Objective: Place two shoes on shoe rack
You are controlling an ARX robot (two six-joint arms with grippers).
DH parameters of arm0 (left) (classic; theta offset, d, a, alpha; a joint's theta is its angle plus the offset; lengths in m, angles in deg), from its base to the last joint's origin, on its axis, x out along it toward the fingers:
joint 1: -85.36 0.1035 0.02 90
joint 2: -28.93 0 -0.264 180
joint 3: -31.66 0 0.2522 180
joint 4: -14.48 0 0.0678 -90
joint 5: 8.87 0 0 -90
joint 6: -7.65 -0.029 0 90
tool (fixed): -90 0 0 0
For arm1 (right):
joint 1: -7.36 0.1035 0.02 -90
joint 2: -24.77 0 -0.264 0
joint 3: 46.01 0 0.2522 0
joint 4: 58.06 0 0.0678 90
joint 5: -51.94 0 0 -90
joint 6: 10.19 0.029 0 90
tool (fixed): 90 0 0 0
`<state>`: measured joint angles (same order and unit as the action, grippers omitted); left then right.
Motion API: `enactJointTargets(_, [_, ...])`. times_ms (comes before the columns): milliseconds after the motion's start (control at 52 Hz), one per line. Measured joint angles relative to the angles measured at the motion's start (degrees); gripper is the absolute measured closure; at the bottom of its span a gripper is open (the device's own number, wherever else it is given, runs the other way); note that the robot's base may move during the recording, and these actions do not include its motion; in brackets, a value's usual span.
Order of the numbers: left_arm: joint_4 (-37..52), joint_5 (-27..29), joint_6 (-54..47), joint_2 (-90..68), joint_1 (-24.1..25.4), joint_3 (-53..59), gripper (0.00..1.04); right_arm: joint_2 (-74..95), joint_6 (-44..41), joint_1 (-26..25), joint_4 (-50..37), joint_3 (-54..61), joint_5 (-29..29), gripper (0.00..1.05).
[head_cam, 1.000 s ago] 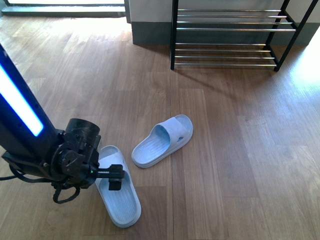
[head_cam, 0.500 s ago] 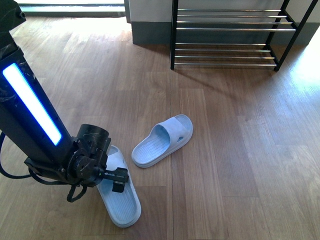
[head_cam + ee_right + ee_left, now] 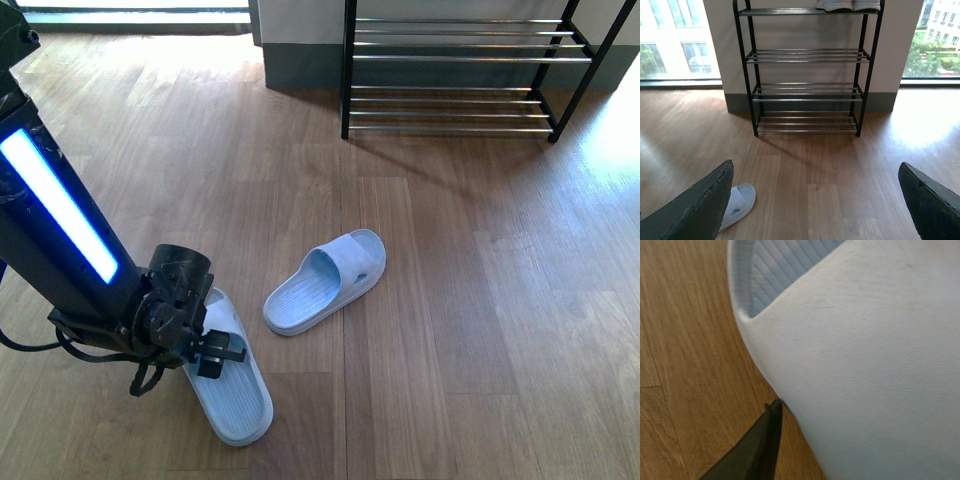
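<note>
The left gripper (image 3: 218,352) sits low on the strap of the near pale blue slide (image 3: 238,400); it is closing, but just how wide it stands cannot be told. The second slide (image 3: 325,280) lies just beside it on the floor, and the shoe rack (image 3: 347,70) is well behind. The right gripper (image 3: 815,200) stands wide and holds nothing.

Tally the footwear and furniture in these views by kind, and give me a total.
Light blue slides: 2, the near slide and the far slide
Black shoe rack: 1
White-soled shoes on its top tier, mostly cut off: 2
Total: 5
</note>
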<state>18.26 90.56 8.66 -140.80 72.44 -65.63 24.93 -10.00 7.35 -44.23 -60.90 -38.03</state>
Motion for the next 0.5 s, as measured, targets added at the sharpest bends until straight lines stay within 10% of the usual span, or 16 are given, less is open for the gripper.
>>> enactJointTargets(269, [0.0,2.0,1.4,1.4,0.0,1.4,1.0,0.0,0.0,0.0,0.0,0.0,0.0,0.09])
enactJointTargets(500, [5.2,0.4,3.1,11.0,2.3,11.4,1.03,0.0,0.0,0.0,0.0,0.0,0.0,0.09])
